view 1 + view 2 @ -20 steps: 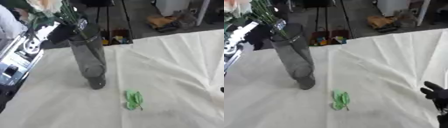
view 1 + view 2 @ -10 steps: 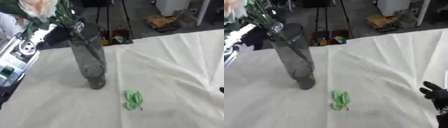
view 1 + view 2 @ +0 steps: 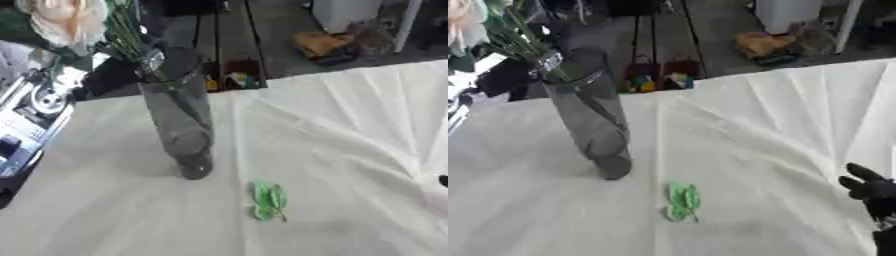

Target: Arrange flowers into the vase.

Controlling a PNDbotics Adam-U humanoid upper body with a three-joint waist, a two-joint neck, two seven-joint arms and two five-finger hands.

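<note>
Left eye view: the vase (image 3: 179, 125) stands at ten o'clock on the cloth (image 3: 350, 125), a pale flower (image 3: 66, 20) with thin, bendable green stems (image 3: 131, 35) over its mouth; best held low on the stems. A leaf (image 3: 269, 200) lies at six. The right hand (image 3: 872, 190) idles at four, fingers relaxed; the left hand grips the stems.

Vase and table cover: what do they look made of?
The vase looks like smoky grey glass or clear plastic: you can see through its wall to the base, and its rim catches the light. The table cover looks like off-white matte cloth: it shows fold creases and soft wrinkles.
</note>
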